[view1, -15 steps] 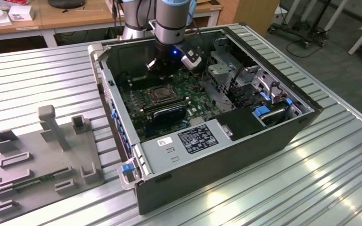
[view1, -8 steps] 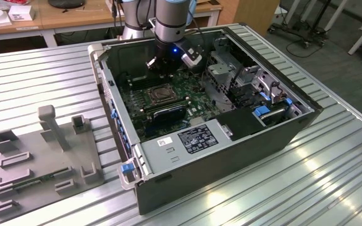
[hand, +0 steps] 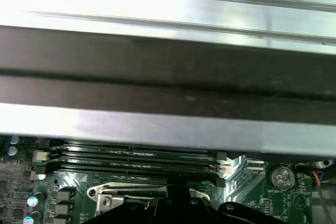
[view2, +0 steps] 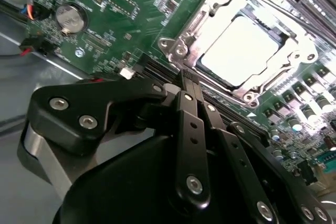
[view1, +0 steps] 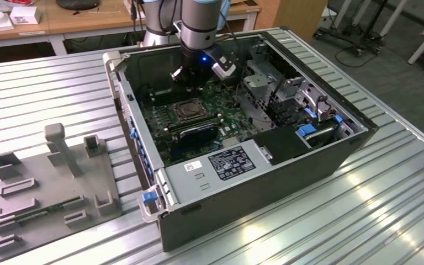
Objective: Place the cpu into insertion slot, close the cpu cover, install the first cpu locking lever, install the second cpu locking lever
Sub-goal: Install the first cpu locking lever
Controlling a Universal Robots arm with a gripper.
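Cpu (view2: pixel 242 46) lay seated in the slot (view2: pixel 181 45), cover (view2: pixel 273 80) apparently closed over it. Claw (view2: pixel 188 80), narrowed and empty, hovered beside the socket; lever state indeterminate.

Counted: one cpu (view2: pixel 242 45), seated in one insertion slot (view2: pixel 178 45); one cpu cover (view2: pixel 294 40); one gripper (view2: pixel 188 80); one green board (view1: pixel 197 118); one computer case (view1: pixel 271 182); one grey fixture plate (view1: pixel 50 187).
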